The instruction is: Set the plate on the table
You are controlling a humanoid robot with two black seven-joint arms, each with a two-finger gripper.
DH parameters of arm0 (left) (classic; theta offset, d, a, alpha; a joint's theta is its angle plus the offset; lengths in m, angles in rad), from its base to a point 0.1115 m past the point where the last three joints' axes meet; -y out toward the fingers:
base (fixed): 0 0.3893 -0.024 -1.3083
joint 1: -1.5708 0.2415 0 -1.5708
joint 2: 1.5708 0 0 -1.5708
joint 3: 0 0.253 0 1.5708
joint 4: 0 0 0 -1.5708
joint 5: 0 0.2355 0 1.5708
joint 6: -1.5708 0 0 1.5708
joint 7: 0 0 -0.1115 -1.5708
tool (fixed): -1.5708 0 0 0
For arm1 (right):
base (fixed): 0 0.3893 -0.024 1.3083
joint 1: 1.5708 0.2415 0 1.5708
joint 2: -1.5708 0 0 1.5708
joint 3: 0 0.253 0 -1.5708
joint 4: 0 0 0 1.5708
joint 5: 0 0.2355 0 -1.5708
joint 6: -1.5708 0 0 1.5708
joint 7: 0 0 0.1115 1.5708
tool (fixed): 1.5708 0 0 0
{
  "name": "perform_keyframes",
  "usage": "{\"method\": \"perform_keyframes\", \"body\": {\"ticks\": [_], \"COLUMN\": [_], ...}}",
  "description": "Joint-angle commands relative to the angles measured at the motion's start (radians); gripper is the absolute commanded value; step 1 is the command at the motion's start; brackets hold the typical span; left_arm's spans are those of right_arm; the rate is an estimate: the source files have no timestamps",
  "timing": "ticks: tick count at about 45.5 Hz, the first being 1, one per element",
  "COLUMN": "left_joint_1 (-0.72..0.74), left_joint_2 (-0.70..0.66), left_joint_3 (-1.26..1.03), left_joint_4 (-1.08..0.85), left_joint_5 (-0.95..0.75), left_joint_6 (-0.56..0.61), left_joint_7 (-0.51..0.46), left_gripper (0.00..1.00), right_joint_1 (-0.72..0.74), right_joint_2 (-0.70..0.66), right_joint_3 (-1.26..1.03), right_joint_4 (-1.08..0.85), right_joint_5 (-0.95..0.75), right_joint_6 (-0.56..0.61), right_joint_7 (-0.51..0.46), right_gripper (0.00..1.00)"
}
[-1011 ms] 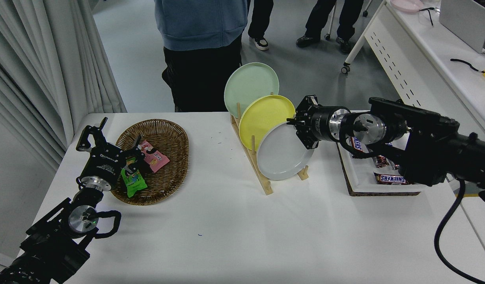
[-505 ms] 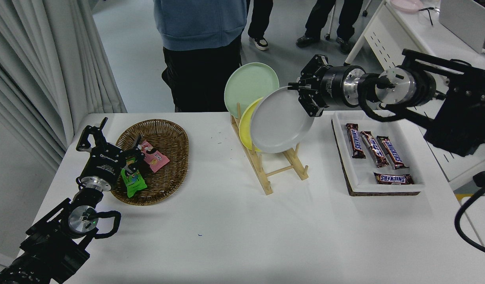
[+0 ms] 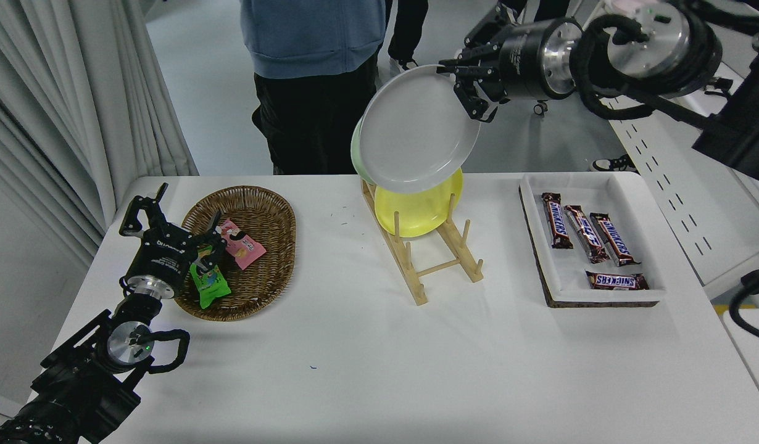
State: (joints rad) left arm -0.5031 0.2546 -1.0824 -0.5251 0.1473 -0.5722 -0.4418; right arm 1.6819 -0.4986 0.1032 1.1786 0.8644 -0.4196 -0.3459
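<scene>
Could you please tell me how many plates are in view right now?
3. The grey plate is held in the air by the right gripper, above the wooden rack. The yellow plate stands in the rack. The pale green plate shows only as a sliver behind the grey one.

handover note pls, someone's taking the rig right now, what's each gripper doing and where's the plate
Right gripper: shut on the grey plate at its upper right rim, holding it tilted in the air above the wooden rack.
Left gripper: parked at the lower left by the basket, open, holding nothing.
Yellow plate stands in the rack; the green plate is mostly hidden behind the grey one.
Done: grey plate is out of the rack.
Left: bring it down onto a bare part of the table, probably in front of the rack, lay it flat, and let go.
</scene>
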Motion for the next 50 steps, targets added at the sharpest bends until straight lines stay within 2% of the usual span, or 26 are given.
{"method": "perform_keyframes", "body": {"ticks": [1, 10, 18, 27, 41, 50], "left_joint_1": [0.000, 0.000, 0.000, 0.000, 0.000, 0.000], "left_joint_2": [0.000, 0.000, 0.000, 0.000, 0.000, 0.000], "left_joint_3": [0.001, -0.001, -0.001, -0.001, -0.001, 0.001], "left_joint_4": [0.001, -0.001, 0.001, 0.000, 0.000, 0.000], "left_joint_5": [0.000, 0.000, 0.000, 0.000, 0.000, 0.000], "left_joint_6": [0.000, 0.000, 0.000, 0.000, 0.000, 0.000], "left_joint_7": [0.000, 0.000, 0.000, 0.000, 0.000, 0.000], "left_gripper": [1.00, 1.00, 1.00, 1.00, 1.00, 1.00], "right_joint_1": [-0.048, -0.214, -0.281, -0.329, -0.375, -0.426], "right_joint_2": [0.031, 0.084, 0.147, 0.242, 0.267, 0.310], "right_joint_3": [0.102, 0.216, 0.216, 0.204, 0.033, 0.009], "right_joint_4": [0.006, -0.004, -0.004, -0.022, -0.054, -0.092], "right_joint_5": [0.088, 0.085, 0.087, 0.171, 0.275, 0.328], "right_joint_6": [-0.086, -0.221, -0.366, -0.366, -0.366, -0.366], "right_joint_7": [-0.016, -0.018, -0.015, -0.010, -0.007, -0.007], "right_gripper": [0.00, 0.00, 0.00, 0.00, 0.00, 0.00]}}
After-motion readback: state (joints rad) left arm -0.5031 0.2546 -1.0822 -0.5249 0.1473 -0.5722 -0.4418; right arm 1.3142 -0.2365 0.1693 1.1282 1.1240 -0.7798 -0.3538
